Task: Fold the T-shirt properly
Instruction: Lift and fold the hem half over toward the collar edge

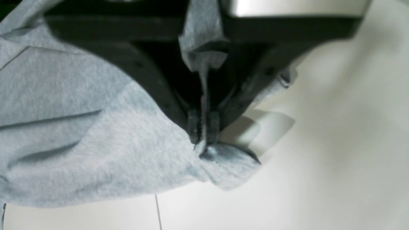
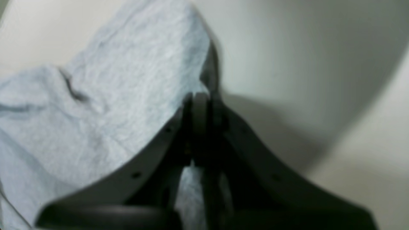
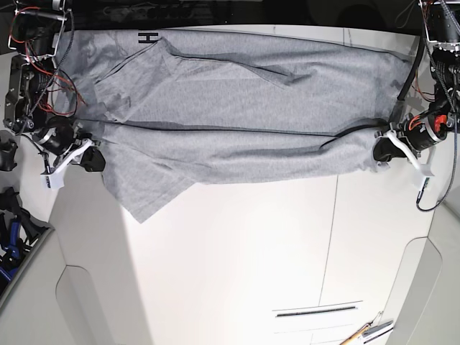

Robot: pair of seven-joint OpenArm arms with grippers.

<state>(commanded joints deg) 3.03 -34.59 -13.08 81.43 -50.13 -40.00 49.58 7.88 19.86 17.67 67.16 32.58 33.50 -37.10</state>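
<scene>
The light heather-grey T-shirt [image 3: 244, 108] lies stretched sideways across the far half of the white table [image 3: 230, 259]. Its near edge is pulled into a taut line between my two grippers. My left gripper [image 3: 381, 149] is at the right end in the base view, shut on a bunch of the cloth [image 1: 127, 143] that runs up between its fingers [image 1: 193, 127]. My right gripper [image 3: 97, 159] is at the left end, shut on a fold of the shirt [image 2: 127, 80]. A sleeve corner [image 3: 144, 198] hangs towards the near side. A small black "H" mark [image 3: 147, 37] shows by the far edge.
Tools with orange handles [image 3: 366, 332] lie at the table's near right corner, close to a thin slot [image 3: 316, 311]. Dark blue and black objects [image 3: 11, 230] sit beyond the left table edge. Cables run along both arms at the far corners.
</scene>
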